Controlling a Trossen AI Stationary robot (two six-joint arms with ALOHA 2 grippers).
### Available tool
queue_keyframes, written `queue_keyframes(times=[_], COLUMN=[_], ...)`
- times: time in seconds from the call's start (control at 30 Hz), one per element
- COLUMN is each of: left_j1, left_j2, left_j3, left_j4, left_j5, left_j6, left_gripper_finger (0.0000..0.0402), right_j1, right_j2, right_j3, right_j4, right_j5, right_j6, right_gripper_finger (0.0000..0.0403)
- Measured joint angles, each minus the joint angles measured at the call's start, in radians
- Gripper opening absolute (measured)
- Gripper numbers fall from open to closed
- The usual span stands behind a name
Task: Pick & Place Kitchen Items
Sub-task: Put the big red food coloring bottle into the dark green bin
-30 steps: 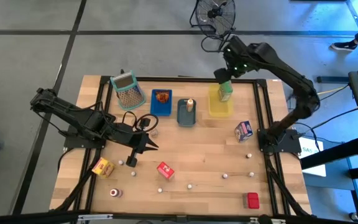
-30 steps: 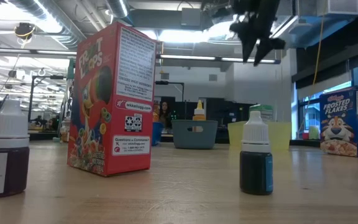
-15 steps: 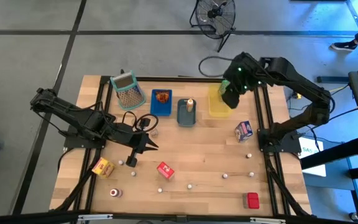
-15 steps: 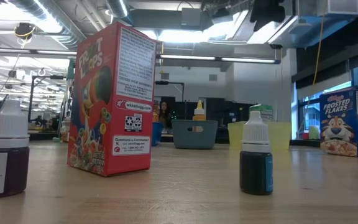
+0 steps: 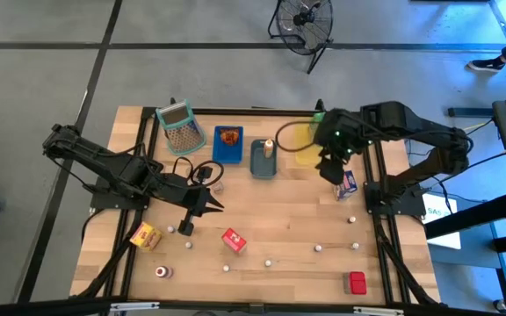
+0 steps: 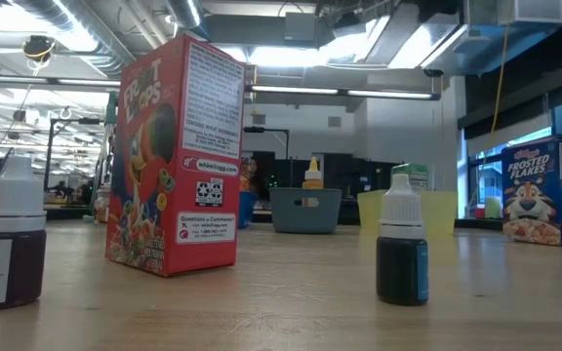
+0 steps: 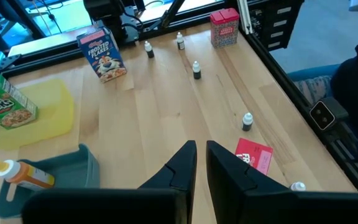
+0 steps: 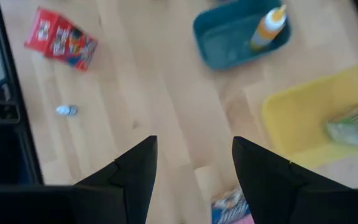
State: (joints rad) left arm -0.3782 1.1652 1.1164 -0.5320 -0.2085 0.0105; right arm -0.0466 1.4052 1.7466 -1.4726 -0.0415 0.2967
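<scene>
Bench (image 5: pixel 279 219) holds three trays along the back: yellow tray (image 5: pixel 299 140) already has the green carton (image 7: pixel 2 107) in it, grey tray (image 5: pixel 262 162) has the orange bottle (image 5: pixel 269 146).

Right gripper (image 5: pixel 334 168) hangs with jaws wide and empty, just beside the blue cereal box (image 5: pixel 346 183) — judging by that, this box is the next pick. Box stands upright, so straddle its narrow faces, come straight down, close only once the fingers clear both sides; a skewed approach likely tips it.

Left gripper (image 5: pixel 202 204) waits mid-bench, jaws pinched together, holding nothing. Small bottles (image 5: pixel 353 220) nearby — keep the arm clear of them.
</scene>
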Motion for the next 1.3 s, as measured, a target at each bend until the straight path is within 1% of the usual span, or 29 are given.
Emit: queue_keyframes(times=[0.2, 0.37, 0.47, 0.67, 0.83, 1.03, 1.13, 1.2, 1.3], left_j1=[0.000, 0.000, 0.000, 0.000, 0.000, 0.000, -0.002, -0.002, -0.002], left_j2=[0.000, 0.000, 0.000, 0.000, 0.000, 0.000, 0.000, 0.000, 0.000], left_j3=[0.000, 0.000, 0.000, 0.000, 0.000, 0.000, 0.000, 0.000, 0.000], left_j4=[0.000, 0.000, 0.000, 0.000, -0.001, -0.032, -0.047, -0.048, -0.053], left_j5=[0.000, -0.008, -0.008, -0.008, -0.004, 0.137, 0.195, 0.211, 0.195], left_j6=[0.001, 0.002, 0.002, 0.034, -0.065, -0.192, -0.205, -0.202, -0.221], left_gripper_finger=[0.0031, 0.0031, 0.0031, 0.0031, 0.0031, 0.0031, 0.0031, 0.0031, 0.0031], right_j1=[0.051, 0.057, 0.072, 0.114, 0.129, 0.129, 0.129, 0.129, 0.129], right_j2=[0.000, 0.011, 0.021, 0.038, 0.045, 0.050, 0.049, 0.049, 0.049], right_j3=[0.000, -0.001, -0.002, -0.002, -0.002, -0.002, -0.002, -0.002, -0.002], right_j4=[-0.013, 0.021, -0.023, -0.048, -0.018, -0.005, -0.004, -0.004, -0.004], right_j5=[-0.001, 0.016, -0.014, -0.007, -0.004, -0.003, -0.003, -0.003, -0.002], right_j6=[0.007, -0.051, -0.049, -0.050, -0.050, -0.050, -0.050, -0.050, -0.050], right_gripper_finger=[0.0211, 0.0211, 0.0211, 0.0211, 0.0211, 0.0211, 0.0211, 0.0211, 0.0211])
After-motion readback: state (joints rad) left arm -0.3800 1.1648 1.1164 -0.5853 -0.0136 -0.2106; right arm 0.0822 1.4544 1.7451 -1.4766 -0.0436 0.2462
